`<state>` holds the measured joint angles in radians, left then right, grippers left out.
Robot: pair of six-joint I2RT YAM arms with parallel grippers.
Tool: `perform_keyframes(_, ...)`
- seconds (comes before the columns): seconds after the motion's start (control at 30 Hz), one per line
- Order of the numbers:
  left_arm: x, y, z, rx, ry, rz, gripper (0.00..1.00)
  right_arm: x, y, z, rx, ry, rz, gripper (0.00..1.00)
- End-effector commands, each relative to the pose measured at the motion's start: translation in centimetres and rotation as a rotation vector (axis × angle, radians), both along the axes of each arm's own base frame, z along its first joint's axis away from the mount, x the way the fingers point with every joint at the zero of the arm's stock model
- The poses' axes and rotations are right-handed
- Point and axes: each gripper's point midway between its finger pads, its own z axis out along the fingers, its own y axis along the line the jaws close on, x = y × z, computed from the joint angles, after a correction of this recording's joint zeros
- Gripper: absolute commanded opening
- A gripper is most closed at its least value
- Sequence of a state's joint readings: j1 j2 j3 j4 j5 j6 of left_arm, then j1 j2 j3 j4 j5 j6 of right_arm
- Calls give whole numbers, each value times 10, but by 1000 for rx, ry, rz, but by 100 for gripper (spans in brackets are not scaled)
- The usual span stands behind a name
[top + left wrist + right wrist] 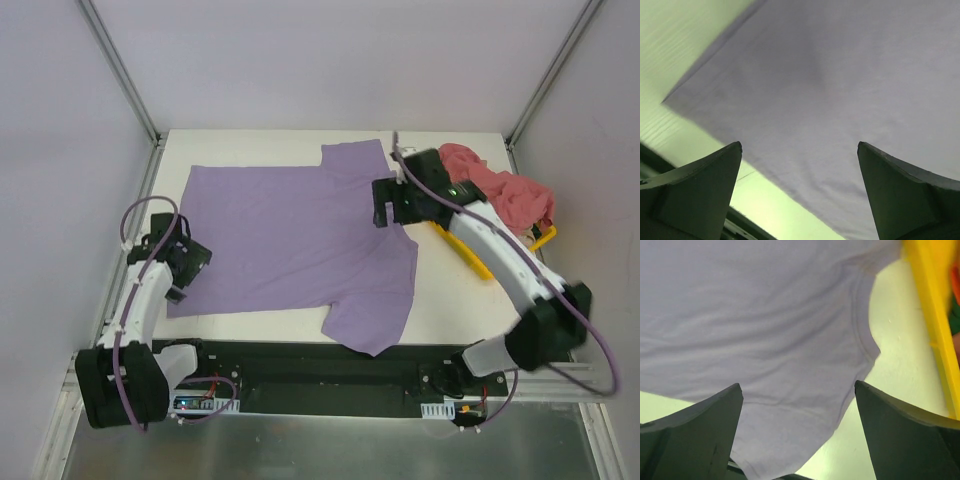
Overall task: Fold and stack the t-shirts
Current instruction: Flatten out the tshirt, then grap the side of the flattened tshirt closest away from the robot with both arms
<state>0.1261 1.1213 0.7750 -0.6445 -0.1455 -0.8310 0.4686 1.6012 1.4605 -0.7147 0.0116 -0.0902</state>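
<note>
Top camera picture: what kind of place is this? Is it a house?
Probably a robot lab booth, not a house: a left arm and right arm fixed beside a white table, plain walls on metal posts, a lavender t-shirt spread flat.

Soft matt cotton all across the middle here: the lavender t-shirt (290, 235) looks smooth, with a stitched seam showing at its sleeve hem, while the pink-red shirts (505, 190) are the same dull cloth, only bunched and wrinkled. The table (450, 300) reads as a pale, smooth, matt board, the yellow tray (927, 310) is hard plastic with a slight shine, and the frame posts (122, 72) look like brushed metal. The left gripper (799, 145) and right gripper (797, 385) both show fingers (695, 195) of dark, matt plastic, and the right arm (500, 250) wears a smooth white plastic shell.
</note>
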Motion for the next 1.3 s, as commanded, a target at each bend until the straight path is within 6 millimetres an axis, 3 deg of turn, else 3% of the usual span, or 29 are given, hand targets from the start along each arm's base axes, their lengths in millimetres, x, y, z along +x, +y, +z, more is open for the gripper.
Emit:
perform_keyframes(0.0,-71,7,-38,0,155,243,99,-33,-31,3,118,-145,-181,96)
perform_keyframes(0.17,-97,10,-45,12,144,353,95,-71,-30,-3,267,-164,-140,96)
perform_keyframes(0.37,-112,12,-54,18,139,443,87,-72,-69,-6,167,-246,-253,96)
perform_keyframes(1.03,-85,15,-84,11,186,457,71,-78,-60,-22,217,-171,-194,96)
perform_keyframes(1.27,-71,14,-91,8,193,385,45,-91,-50,-34,252,-103,-147,96)
